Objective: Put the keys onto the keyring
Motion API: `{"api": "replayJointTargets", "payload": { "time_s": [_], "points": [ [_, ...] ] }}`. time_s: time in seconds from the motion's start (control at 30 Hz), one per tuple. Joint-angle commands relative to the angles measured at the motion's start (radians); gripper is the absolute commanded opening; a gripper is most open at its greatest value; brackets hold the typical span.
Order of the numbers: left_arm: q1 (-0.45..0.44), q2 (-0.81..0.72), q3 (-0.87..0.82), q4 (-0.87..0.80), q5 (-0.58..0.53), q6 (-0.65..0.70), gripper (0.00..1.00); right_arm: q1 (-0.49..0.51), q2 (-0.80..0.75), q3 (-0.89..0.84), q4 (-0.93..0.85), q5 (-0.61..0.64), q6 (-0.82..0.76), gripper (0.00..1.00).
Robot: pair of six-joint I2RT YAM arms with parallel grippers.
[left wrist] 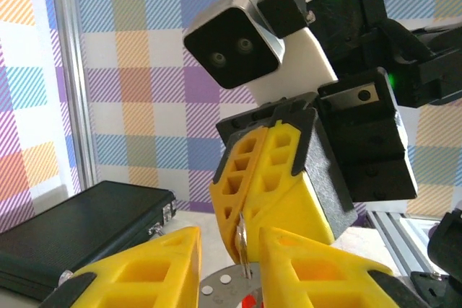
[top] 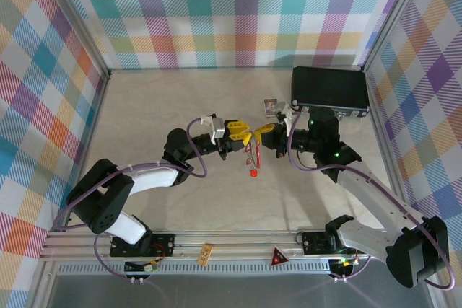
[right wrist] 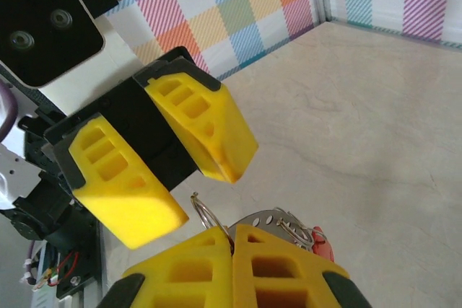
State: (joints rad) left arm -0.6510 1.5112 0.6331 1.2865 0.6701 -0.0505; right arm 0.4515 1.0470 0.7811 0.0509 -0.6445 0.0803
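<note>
right gripper (right wrist: 232, 249) pinching keyring (right wrist: 204, 210); left gripper (left wrist: 229, 250) spread; black case (top: 330, 89) closed.

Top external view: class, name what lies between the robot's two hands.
In the top view, the keyring hangs between the left hand and right hand, a red key dangling below. The right hand pinches it.

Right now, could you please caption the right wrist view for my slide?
Right gripper shut on the keyring; left gripper open opposite.
</note>
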Motion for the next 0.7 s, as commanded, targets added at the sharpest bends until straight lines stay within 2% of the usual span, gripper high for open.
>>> {"api": "replayJointTargets", "payload": {
  "time_s": [0.0, 0.2, 0.27, 0.33, 0.67],
  "points": [
    [0.019, -0.002, 0.028, 0.028, -0.004, -0.034, 0.27, -0.005, -0.027, 0.018, -0.024, 0.031, -0.048, 0.00],
    [0.034, -0.030, 0.013, -0.007, -0.062, -0.025, 0.29, -0.005, -0.027, 0.032, -0.067, 0.049, -0.082, 0.00],
    [0.037, -0.050, 0.008, -0.047, -0.098, -0.018, 0.33, -0.005, -0.029, 0.035, -0.079, 0.059, -0.091, 0.00],
    [0.039, -0.083, 0.009, -0.113, -0.114, 0.012, 0.31, -0.004, -0.028, 0.042, -0.098, 0.061, -0.106, 0.00],
    [0.026, -0.295, 0.063, -0.681, -0.268, 0.194, 0.26, 0.009, 0.001, 0.087, -0.175, 0.078, -0.161, 0.00]
  ]
}}
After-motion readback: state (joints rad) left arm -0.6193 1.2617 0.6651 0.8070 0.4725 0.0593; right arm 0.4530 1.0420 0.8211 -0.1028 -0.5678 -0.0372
